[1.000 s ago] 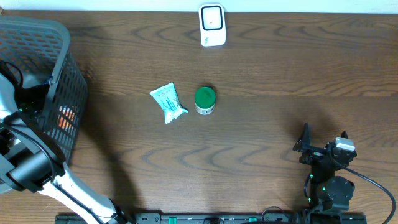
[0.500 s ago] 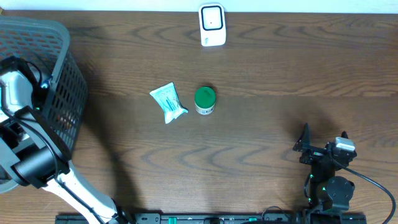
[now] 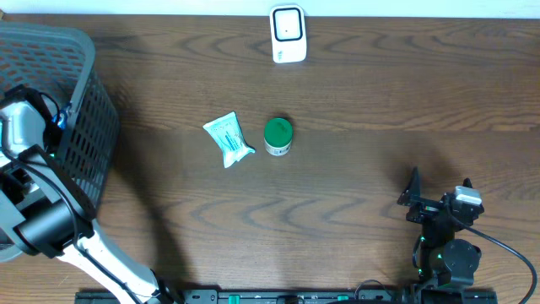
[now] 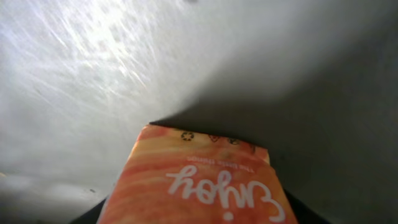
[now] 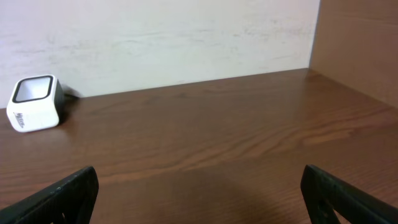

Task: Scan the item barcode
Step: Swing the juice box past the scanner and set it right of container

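An orange packet (image 4: pixel 199 168) with white script lettering fills the bottom of the left wrist view. It sits between the dark fingers (image 4: pixel 87 214) of my left gripper (image 4: pixel 199 214), which press against both of its sides. Overhead, the left arm (image 3: pixel 21 127) reaches down into the grey basket (image 3: pixel 89 101), and the gripper and packet are hidden beneath it. The white barcode scanner (image 3: pixel 288 34) stands at the table's far edge and is also seen in the right wrist view as the scanner (image 5: pixel 35 102) at far left. My right gripper (image 3: pixel 440 187) rests near the front right, open and empty (image 5: pixel 202 199).
A teal and white pouch (image 3: pixel 228 139) and a green-lidded jar (image 3: pixel 278 135) lie side by side mid-table. The mesh basket takes up the left edge. A pale wall (image 5: pixel 186 37) stands behind the scanner.
The left wrist has shifted a little inside the basket and its jaws have narrowed onto the orange packet. The right arm has not moved.
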